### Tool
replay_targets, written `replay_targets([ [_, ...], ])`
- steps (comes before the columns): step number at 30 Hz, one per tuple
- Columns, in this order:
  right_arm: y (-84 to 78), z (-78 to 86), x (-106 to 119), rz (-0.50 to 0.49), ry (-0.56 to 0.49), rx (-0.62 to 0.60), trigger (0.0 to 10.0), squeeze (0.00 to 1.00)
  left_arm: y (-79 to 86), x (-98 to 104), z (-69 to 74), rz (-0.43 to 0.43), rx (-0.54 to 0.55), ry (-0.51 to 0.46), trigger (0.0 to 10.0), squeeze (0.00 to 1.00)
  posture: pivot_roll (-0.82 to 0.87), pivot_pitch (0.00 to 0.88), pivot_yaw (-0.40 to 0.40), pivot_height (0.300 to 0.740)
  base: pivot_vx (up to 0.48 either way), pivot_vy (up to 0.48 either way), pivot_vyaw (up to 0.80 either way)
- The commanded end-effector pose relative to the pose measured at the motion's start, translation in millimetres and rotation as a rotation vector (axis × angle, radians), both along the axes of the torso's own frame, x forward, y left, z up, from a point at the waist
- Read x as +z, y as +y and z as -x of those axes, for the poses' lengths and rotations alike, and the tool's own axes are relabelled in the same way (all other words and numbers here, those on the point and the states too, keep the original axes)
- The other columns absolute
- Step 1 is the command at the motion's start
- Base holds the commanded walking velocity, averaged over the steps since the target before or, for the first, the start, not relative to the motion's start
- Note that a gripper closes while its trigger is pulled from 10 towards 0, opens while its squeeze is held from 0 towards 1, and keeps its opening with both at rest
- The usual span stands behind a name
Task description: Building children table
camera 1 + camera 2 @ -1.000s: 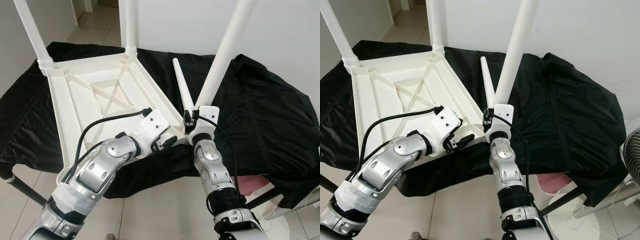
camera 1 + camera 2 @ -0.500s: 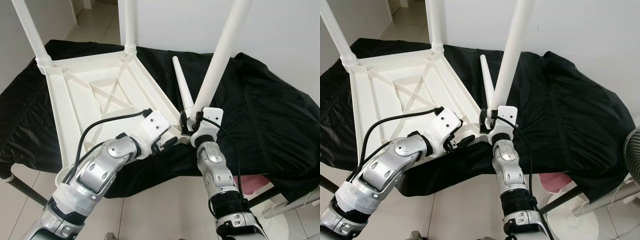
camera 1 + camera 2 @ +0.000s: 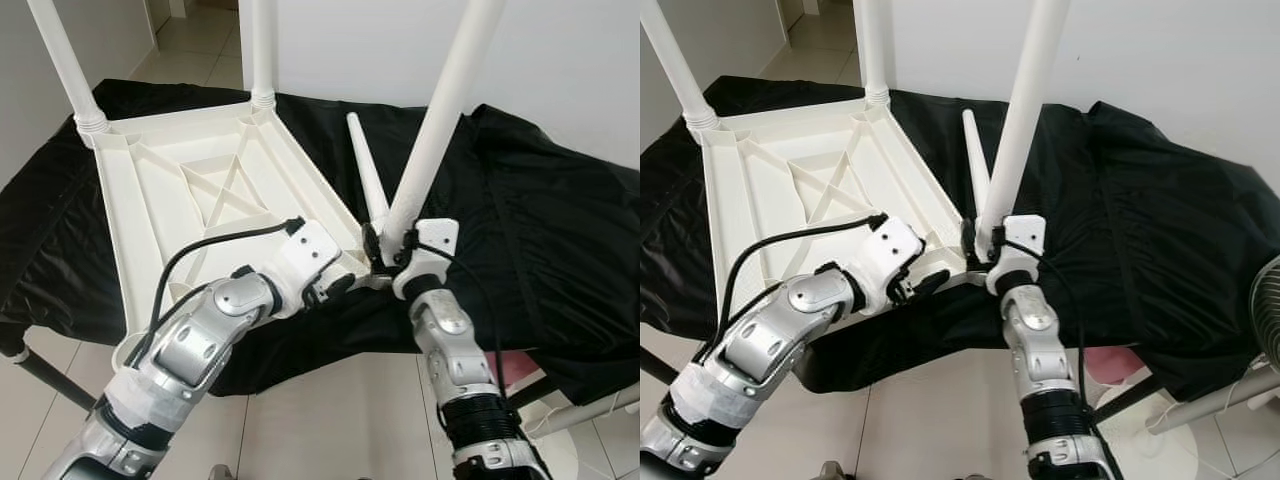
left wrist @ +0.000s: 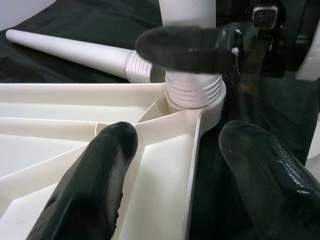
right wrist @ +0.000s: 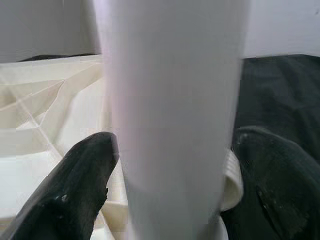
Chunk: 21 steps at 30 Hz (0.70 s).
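Observation:
A white plastic table top [image 3: 180,200] lies upside down on a black cloth [image 3: 540,220]. Two white legs [image 3: 262,50] stand screwed into its far corners. My right gripper [image 3: 385,250] is open around a third leg [image 3: 440,110] just above its threaded end, which sits tilted in the near right corner socket [image 4: 195,90]. In the right wrist view the fingers [image 5: 85,170] stand open on both sides of that leg [image 5: 170,100]. My left gripper [image 3: 335,285] is open at the same corner, its fingers [image 4: 110,155] straddling the rim. A loose fourth leg [image 3: 362,165] lies on the cloth behind.
The cloth covers a low stand with a black leg [image 3: 40,375] on the tiled floor. A white wall [image 3: 580,60] is behind. A fan [image 3: 1265,300] and a pink object [image 3: 1105,360] sit at the lower right.
My right wrist has swung round to the right about the leg's lower end, with its fingers open around it. The leg's tilt has hardly changed. The left arm has stayed put.

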State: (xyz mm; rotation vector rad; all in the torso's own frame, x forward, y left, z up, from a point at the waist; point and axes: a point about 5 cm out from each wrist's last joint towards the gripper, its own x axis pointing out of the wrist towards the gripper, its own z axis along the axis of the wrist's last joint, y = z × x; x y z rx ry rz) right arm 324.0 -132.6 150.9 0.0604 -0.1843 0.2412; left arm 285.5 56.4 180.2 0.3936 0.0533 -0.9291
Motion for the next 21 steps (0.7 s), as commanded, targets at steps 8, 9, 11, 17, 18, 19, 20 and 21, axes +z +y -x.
replay_targets([
  [8,-16.6,-7.7,10,0.083,-0.019,0.217,10.0,0.00,-2.4,-1,3.5,-0.013,-0.055,0.021,10.0,0.00,0.02,0.064,-0.061,0.740,0.000,0.000,0.00],
  [9,-15.6,-10.7,8,0.098,-0.009,0.247,10.0,0.00,-2.5,-1,3.3,-0.015,-0.055,0.021,10.0,0.00,0.03,0.062,-0.060,0.740,0.000,0.000,0.00],
  [11,-13.5,-11.8,7,0.102,-0.005,0.266,10.0,0.00,-2.5,-1,3.4,-0.016,-0.056,0.020,10.0,0.00,0.03,0.061,-0.058,0.740,0.000,0.000,0.00],
  [17,-7.7,-16.6,2,0.148,0.014,0.328,4.9,0.00,-1.0,-1,2.4,-0.021,-0.056,0.018,10.0,0.00,0.04,0.057,-0.058,0.740,0.000,0.000,0.00],
  [18,-7.7,-16.6,2,0.148,0.014,0.328,4.9,0.00,-1.0,-1,2.4,-0.021,-0.056,0.018,10.0,0.00,0.04,0.057,-0.058,0.740,0.000,0.000,0.00],
  [19,-7.5,-17.7,1,0.159,0.019,0.332,4.9,0.00,-0.6,-1,2.0,-0.022,-0.054,0.017,10.0,0.00,0.04,0.056,-0.058,0.740,0.000,0.000,0.00],
  [20,-8.5,-19.1,-1,0.166,0.030,0.333,1.1,0.00,-0.4,0,1.7,-0.022,-0.052,0.015,10.0,0.00,0.04,0.055,-0.059,0.740,0.000,0.000,0.00],
  [21,-10.7,-21.2,-3,0.166,0.044,0.334,0.0,0.00,-0.5,0,1.5,-0.023,-0.051,0.013,10.0,0.00,0.04,0.054,-0.061,0.740,0.000,0.000,0.00],
])
